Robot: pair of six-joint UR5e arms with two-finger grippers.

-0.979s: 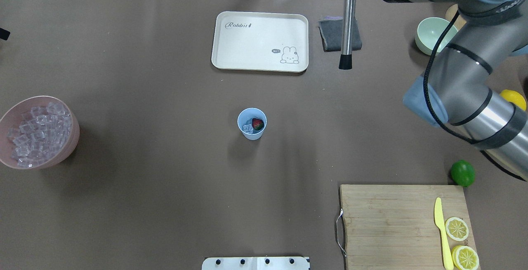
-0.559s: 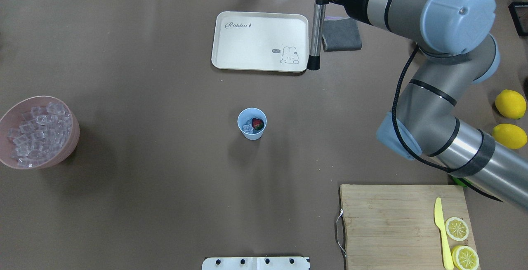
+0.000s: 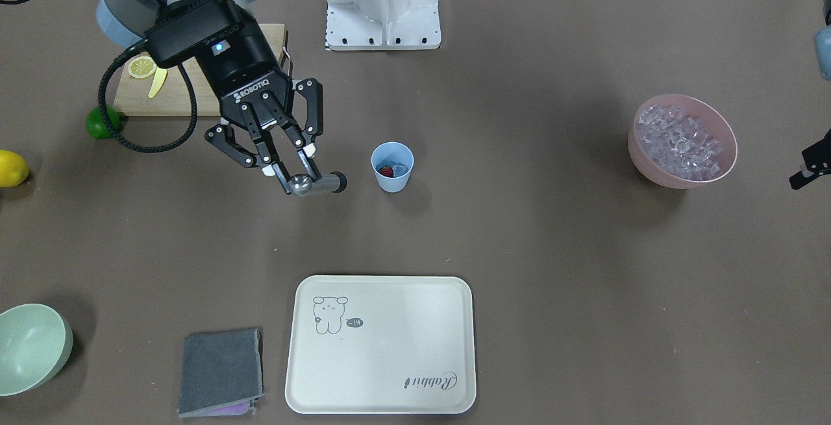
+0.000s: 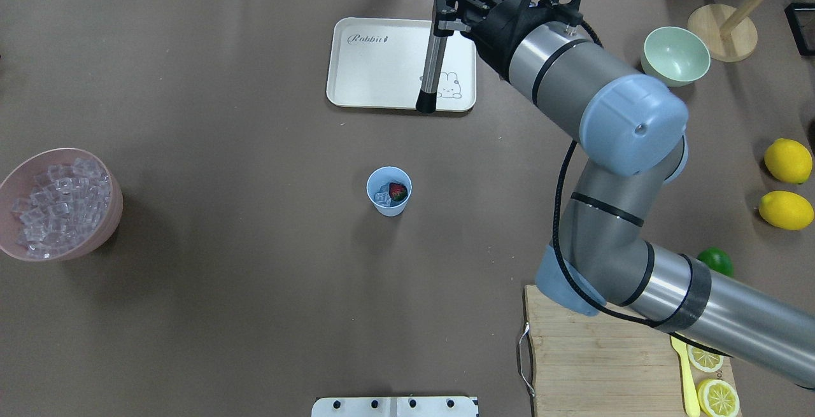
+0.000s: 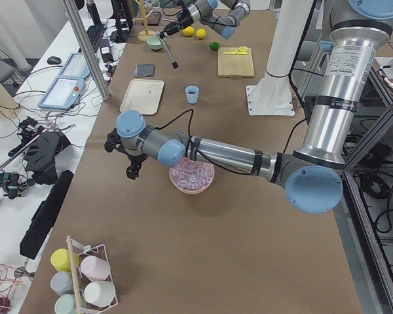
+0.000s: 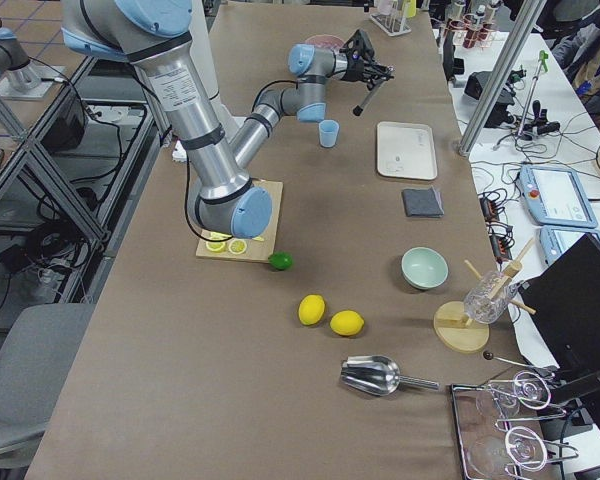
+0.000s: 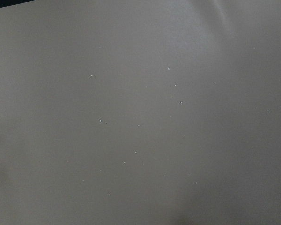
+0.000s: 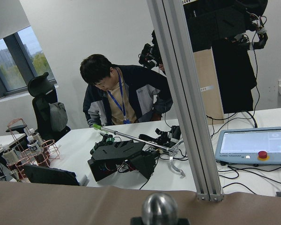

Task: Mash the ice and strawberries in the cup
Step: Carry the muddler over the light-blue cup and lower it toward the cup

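Blue cup (image 4: 389, 209), one strawberry (image 4: 398, 191) inside; two whole lemons (image 4: 788, 160), one lime (image 4: 720, 259)

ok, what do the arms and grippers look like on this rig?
Both arms: silver-grey tubes, light blue joint caps, black bands. Right arm carries a black cable looped outside and a black wrist box with a blue light. Right gripper: black two-finger linkage, white ROBOTIQ lettering. Left arm matches; left gripper looks black, details too small.

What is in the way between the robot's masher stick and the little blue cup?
Nothing I can see. The right gripper holds the masher in the air beside the cup, with only bare table between them.
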